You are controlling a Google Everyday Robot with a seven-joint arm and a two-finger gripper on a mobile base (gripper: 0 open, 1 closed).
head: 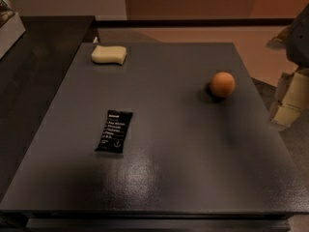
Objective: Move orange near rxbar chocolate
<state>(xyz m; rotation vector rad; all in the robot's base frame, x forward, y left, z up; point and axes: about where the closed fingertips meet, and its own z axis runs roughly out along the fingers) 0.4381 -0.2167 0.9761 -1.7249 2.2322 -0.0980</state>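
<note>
The orange point(222, 84) is a small round fruit resting on the dark grey table point(183, 168), toward its right side. The rxbar chocolate point(114, 131) is a flat black wrapper with white text, lying left of centre, well apart from the orange. My gripper point(288, 100) shows as pale blocky parts at the right edge of the view, beyond the table's right edge and to the right of the orange, touching neither object. The dark arm point(299, 33) rises above it.
A pale yellow wavy-edged sponge point(109, 54) lies at the table's far left corner. A darker counter point(38, 66) runs along the left. Brown floor point(231, 37) lies beyond the table's far edge.
</note>
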